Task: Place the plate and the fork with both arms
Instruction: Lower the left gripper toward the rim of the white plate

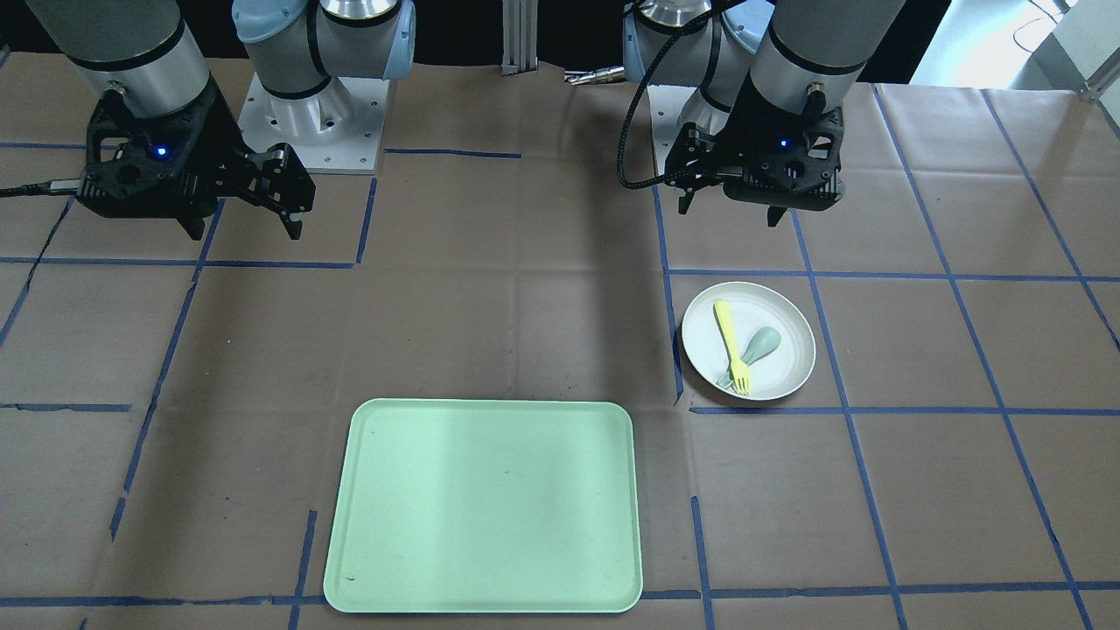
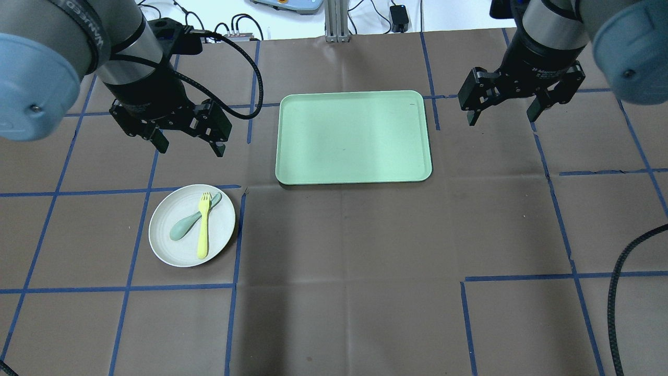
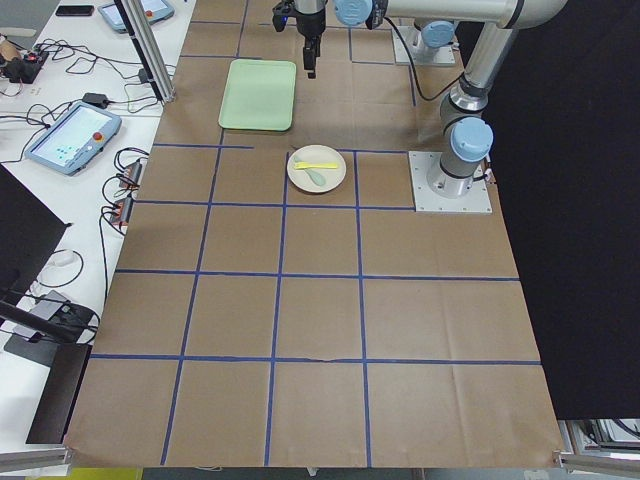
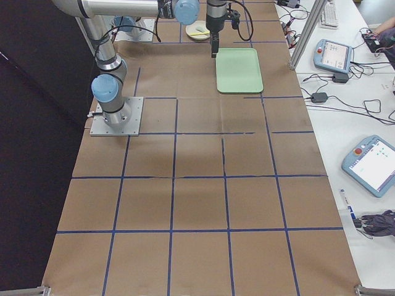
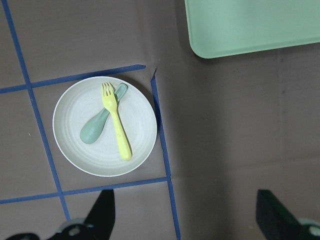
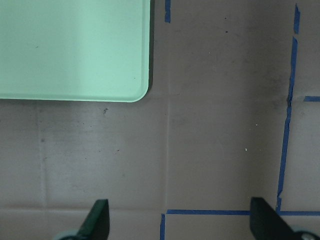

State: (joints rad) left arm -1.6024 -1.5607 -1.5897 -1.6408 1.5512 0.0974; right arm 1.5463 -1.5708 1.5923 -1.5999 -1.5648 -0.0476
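Note:
The off-white plate [image 2: 219, 232] lies on the table on my left side, a short way from the tray's near-left corner. The pale-yellow fork [image 2: 203, 230] lies on it, crossing a grey-green spoon [image 2: 182, 228]. My left gripper [image 2: 190, 150] is open and empty, held high near the plate and apart from it. Its wrist view shows the plate [image 5: 72, 112], the fork [image 5: 118, 126] and the spoon [image 5: 92, 131]. My right gripper [image 2: 502, 119] is open and empty, high beside the tray's right edge. In the front view the plate [image 1: 787, 360] sits below the left gripper [image 1: 728, 213]; the right gripper [image 1: 245, 232] is at the left.
The pale green tray [image 2: 355, 136] lies flat at the table's far middle with nothing on it; it also shows in the front view [image 1: 481, 507]. Brown paper with blue tape lines covers the table. A black cable [image 2: 618, 292] hangs at the right edge.

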